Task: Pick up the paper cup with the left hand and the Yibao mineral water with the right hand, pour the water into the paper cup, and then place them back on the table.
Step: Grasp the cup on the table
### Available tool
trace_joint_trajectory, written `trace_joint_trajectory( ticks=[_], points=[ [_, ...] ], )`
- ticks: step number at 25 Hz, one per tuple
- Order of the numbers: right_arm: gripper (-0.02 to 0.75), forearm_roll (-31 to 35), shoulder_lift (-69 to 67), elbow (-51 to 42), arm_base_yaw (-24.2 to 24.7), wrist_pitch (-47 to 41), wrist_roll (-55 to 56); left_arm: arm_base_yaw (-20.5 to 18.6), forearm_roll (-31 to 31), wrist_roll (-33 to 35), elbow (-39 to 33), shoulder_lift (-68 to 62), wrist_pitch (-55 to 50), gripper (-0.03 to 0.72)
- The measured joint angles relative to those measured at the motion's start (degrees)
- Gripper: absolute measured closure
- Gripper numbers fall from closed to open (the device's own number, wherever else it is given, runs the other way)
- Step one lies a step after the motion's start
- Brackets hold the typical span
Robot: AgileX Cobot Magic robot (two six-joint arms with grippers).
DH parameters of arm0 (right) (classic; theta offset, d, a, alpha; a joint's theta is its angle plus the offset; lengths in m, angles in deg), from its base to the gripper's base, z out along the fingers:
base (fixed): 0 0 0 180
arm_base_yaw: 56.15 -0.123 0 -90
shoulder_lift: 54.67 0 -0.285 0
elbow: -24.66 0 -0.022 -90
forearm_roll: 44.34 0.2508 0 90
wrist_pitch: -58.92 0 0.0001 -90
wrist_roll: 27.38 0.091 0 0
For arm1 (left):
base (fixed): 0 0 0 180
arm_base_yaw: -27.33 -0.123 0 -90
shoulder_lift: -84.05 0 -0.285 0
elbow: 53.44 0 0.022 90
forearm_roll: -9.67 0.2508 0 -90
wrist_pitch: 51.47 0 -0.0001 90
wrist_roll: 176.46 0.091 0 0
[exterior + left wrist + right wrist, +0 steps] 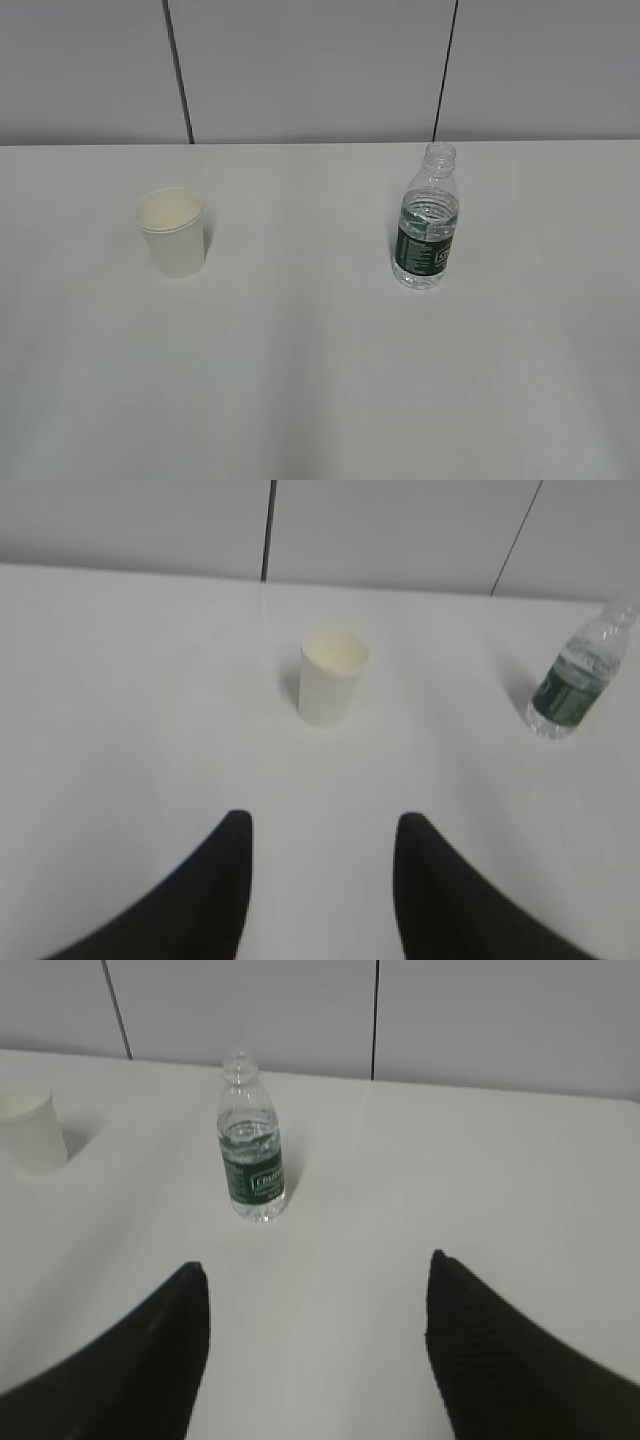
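Left hand (320,880): empty, fingers parted, cup at its 12 o'clock, well apart.
Right hand (315,1350): empty, wider spread for the bottle at 11 o'clock.
Paper cup (173,232): upright on table (300,380), mouth ready.
Yibao mineral water (428,220): upright, uncapped, at the cup's 3 o'clock.

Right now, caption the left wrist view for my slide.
Open left gripper faces upright paper cup on white table; uncapped water bottle stands far right.

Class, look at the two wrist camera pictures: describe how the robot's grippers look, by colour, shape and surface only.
Only the fingers show. The left gripper has two black, matte fingers, broad at the picture's bottom and curving to rounded tips. The right gripper has the same black curved fingers. No cables, markings or arm links are visible.
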Motion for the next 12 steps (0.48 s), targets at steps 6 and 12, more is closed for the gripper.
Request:
trace_joint_trajectory(
  ticks=[6, 12],
  points=[
    [0.239, 0.0, -6.0, 0.0, 0.0, 8.3, 0.0, 0.0, -0.1, 0.3, 0.2, -4.4, 8.0, 0.381],
    [0.239, -0.5, -13.7, 0.0, 0.0, 17.6, 0.0, 0.0, -0.4, 2.5, 0.2, -12.4, 18.7, 0.380]
  ],
)
